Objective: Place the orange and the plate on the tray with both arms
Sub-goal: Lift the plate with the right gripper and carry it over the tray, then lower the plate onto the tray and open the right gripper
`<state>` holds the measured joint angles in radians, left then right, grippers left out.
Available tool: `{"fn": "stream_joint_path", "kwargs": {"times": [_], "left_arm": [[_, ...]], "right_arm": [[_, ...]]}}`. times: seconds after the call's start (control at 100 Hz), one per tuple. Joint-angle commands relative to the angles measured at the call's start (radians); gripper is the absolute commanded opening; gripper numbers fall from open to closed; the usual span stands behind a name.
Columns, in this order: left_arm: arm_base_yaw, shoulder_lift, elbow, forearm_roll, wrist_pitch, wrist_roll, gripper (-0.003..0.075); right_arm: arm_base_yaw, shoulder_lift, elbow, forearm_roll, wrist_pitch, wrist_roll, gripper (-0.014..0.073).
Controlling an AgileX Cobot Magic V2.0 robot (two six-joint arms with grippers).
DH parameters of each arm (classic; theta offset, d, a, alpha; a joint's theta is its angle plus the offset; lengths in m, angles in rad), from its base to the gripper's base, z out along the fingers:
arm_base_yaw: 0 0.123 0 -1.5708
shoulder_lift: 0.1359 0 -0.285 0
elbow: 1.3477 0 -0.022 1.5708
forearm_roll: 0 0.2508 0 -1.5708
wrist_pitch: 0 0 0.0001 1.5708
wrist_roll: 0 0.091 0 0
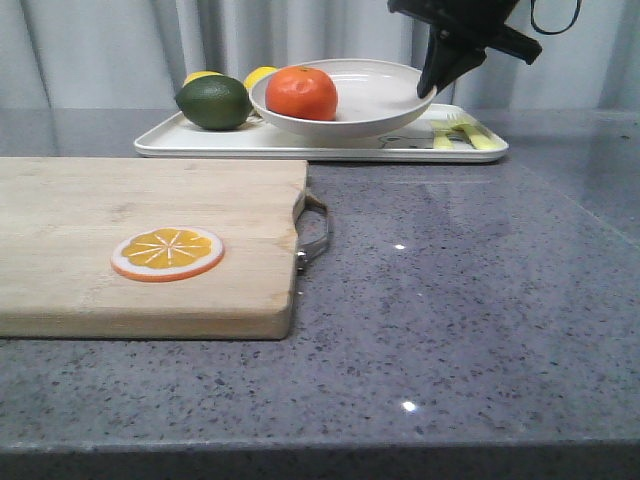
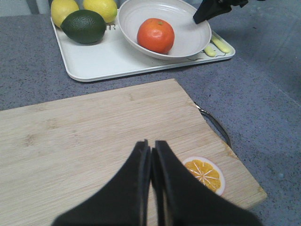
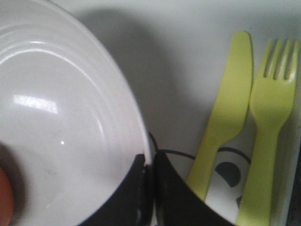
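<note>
The orange [image 1: 302, 92] [image 2: 155, 35] lies inside the off-white plate [image 1: 375, 95] [image 2: 188, 33] [image 3: 61, 117], toward its left side. The plate is over the white tray [image 1: 300, 145] [image 2: 108, 59] [image 3: 188, 56] at the back of the table. I cannot tell whether it rests fully on the tray. My right gripper [image 1: 428, 90] [image 2: 196, 20] [image 3: 151, 162] is shut on the plate's right rim, one finger inside and one outside. My left gripper [image 2: 150, 145] is shut and empty, hovering over the wooden cutting board [image 2: 94, 136]. It is out of the front view.
On the tray sit a dark green lime [image 1: 213, 102], two lemons [image 1: 260, 76] [image 1: 200, 76], and a yellow-green knife [image 3: 225, 122] and fork [image 3: 268, 127] beside the plate. The cutting board [image 1: 150, 240] at front left carries an orange slice [image 1: 167, 252]; its metal handle [image 1: 315, 232] sticks out right.
</note>
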<state>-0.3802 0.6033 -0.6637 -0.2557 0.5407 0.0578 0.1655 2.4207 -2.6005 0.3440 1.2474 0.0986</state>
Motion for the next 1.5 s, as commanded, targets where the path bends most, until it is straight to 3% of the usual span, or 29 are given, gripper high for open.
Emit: {"fn": "stream_joint_path", "kwargs": {"times": [0.0,0.63,0.96,1.33,1.49], "left_arm": [[0.003,0.002,-0.028,-0.009,-0.064,-0.008,-0.0020],[0.003,0.002,-0.028,-0.009,-0.064,-0.008,-0.0020],[0.003,0.002,-0.028,-0.009,-0.064,-0.008,-0.0020],[0.003,0.002,-0.028,-0.009,-0.064,-0.008,-0.0020],[0.003,0.002,-0.028,-0.013,-0.064,-0.008,-0.0020]], "right_arm": [[-0.008,-0.057,-0.038,0.045,-0.064,0.003,-0.0067],[-0.009,-0.012,-0.038,0.045,-0.109,0.002,-0.0062],[-0.009,-0.012,-0.038,0.045,-0.111,0.002,0.0192],[-0.009,-0.046,-0.068,0.020,-0.082,0.002,0.0199],[-0.009,-0.072,-0.068,0.011,-0.004,-0.003,0.0183]]}}
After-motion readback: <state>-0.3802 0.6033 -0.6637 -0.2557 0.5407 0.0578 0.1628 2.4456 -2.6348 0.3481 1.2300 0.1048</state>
